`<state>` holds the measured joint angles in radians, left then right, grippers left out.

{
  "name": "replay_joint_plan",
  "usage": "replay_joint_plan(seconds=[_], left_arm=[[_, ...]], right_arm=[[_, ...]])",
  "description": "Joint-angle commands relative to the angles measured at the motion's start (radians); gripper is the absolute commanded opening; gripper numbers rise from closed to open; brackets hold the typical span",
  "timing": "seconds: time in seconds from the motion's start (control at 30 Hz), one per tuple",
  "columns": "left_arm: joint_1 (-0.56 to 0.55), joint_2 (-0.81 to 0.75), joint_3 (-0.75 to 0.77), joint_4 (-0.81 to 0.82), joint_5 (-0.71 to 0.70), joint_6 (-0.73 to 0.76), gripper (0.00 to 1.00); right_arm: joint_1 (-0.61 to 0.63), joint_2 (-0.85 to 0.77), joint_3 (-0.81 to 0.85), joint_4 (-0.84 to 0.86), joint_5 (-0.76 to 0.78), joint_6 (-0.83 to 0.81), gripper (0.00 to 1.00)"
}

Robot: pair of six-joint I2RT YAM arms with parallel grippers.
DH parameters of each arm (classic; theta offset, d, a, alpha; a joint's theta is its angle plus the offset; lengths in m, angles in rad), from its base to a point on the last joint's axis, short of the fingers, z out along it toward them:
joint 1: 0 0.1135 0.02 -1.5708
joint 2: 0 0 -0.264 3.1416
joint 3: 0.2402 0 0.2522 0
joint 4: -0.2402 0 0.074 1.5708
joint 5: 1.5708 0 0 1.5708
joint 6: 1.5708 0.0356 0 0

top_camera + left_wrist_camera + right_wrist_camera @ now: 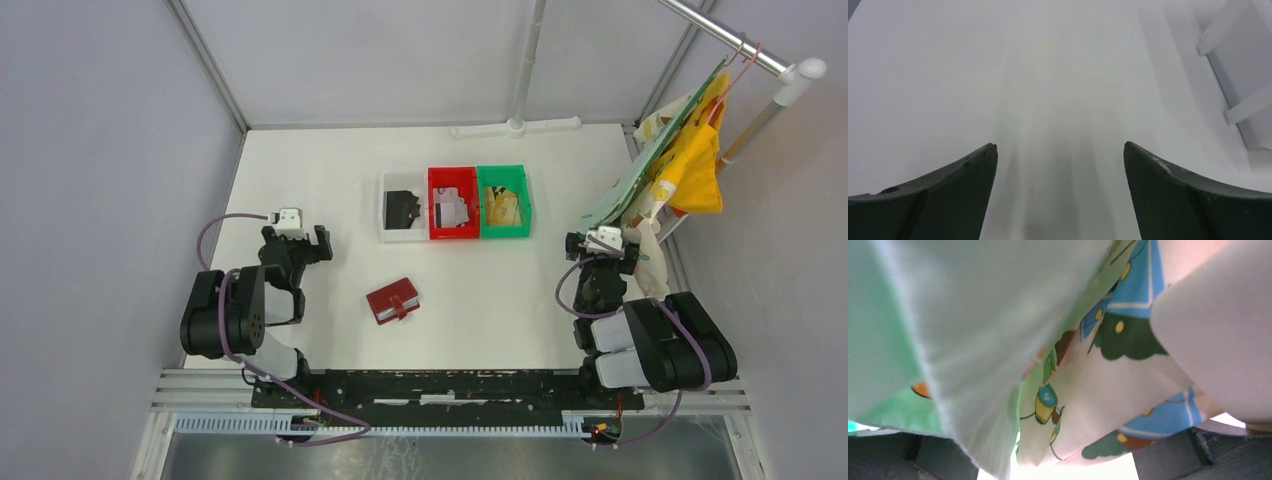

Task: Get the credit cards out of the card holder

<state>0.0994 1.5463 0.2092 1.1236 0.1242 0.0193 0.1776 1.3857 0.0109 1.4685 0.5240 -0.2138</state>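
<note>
Both are spread and empty: the left tool (296, 238) over bare tabletop (480, 320), the right tool (603, 242) nosed into the hanging printed cloth (1068, 390), which could snag a finger when that arm swings out. The card holder (392, 300) lies shut between the arms, its cards unseen; tugging its strap tab (399, 303) without pinning it would likely just drag it across the smooth surface

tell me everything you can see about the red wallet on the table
The wallet is small, dark red, roughly square and looks like leather. It lies flat on the white table, seemingly folded shut and turned a little askew, with a strap across its top face. It sits nearer the robot than the three small bins. Only the table touches it, and no cards show.
</note>
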Motion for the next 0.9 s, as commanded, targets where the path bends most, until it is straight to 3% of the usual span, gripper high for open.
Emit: replay_joint_plan(seconds=[0.0,0.87], left_arm=[[0.002,0.006,0.027,0.079,-0.017,-0.016,1.00],[0.000,0.001,0.021,0.087,-0.020,-0.016,1.00]], right_arm=[[-0.041,-0.018,-0.113,-0.032,-0.071,0.053,0.98],[-0.040,-0.019,-0.116,-0.025,-0.079,0.044,0.98]])
